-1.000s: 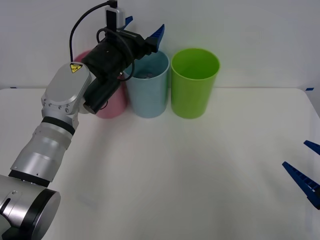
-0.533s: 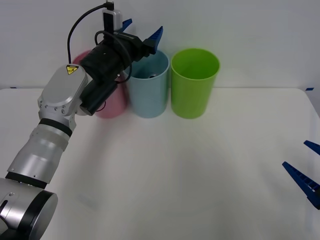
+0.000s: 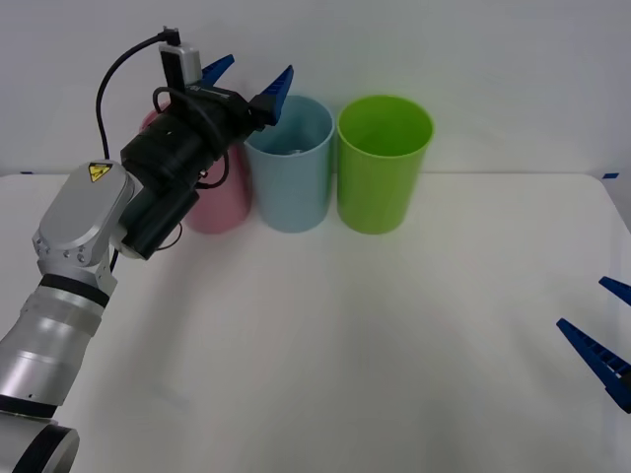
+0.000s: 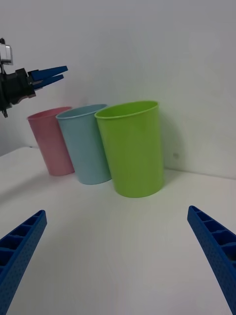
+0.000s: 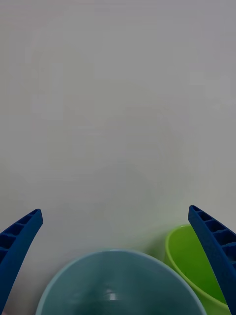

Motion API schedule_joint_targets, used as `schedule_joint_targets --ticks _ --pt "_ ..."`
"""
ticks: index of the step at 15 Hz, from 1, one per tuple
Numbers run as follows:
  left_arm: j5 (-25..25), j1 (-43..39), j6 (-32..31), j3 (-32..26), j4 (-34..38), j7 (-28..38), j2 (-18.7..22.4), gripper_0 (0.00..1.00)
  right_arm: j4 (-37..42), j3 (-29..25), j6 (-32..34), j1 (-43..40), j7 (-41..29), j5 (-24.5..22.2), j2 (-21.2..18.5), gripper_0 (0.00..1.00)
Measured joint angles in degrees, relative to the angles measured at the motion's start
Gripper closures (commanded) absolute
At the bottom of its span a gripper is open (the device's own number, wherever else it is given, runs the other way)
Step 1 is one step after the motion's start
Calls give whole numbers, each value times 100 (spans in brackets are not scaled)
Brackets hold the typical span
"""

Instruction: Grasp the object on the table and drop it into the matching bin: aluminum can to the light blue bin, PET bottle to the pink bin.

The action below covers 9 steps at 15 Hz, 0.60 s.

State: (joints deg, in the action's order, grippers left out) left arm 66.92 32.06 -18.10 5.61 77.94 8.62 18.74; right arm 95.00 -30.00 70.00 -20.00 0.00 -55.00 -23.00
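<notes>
My left gripper [image 3: 258,67] is open and holds nothing. It hovers over the gap between the pink bin [image 3: 219,202] and the light blue bin [image 3: 289,177], near the blue bin's rim. The left wrist view looks past the open left gripper [image 5: 115,211] into the light blue bin [image 5: 73,270]. A small silvery glint [image 5: 112,295] lies deep inside; I cannot tell whether it is the aluminum can. My right gripper [image 3: 582,304] rests open at the table's right edge. The right gripper [image 4: 116,211] faces the bins, with the left gripper [image 4: 49,74] above the pink bin [image 4: 51,142].
A lime green bin [image 3: 385,168] stands right of the light blue one, all three in a row at the back of the white table [image 3: 345,325] against the wall. The left arm's elbow hangs over the table's left side.
The left arm has swung leftward; its open gripper has shifted from above the light blue bin toward the pink bin. The right arm has not moved.
</notes>
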Motion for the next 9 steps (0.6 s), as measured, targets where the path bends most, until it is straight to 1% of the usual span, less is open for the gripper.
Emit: schedule_joint_targets --ticks 5,7,9 --pt "-775 -991 -39 -44 958 -93 639 0 0 0 0 0 -1 0 0 0" --pt "-1069 -1433 -88 -156 1318 -146 917 0 0 0 0 0 0 0 0 0" --pt "-1251 -1903 -229 -384 1644 -195 1106 0 0 0 0 0 0 0 0 0"
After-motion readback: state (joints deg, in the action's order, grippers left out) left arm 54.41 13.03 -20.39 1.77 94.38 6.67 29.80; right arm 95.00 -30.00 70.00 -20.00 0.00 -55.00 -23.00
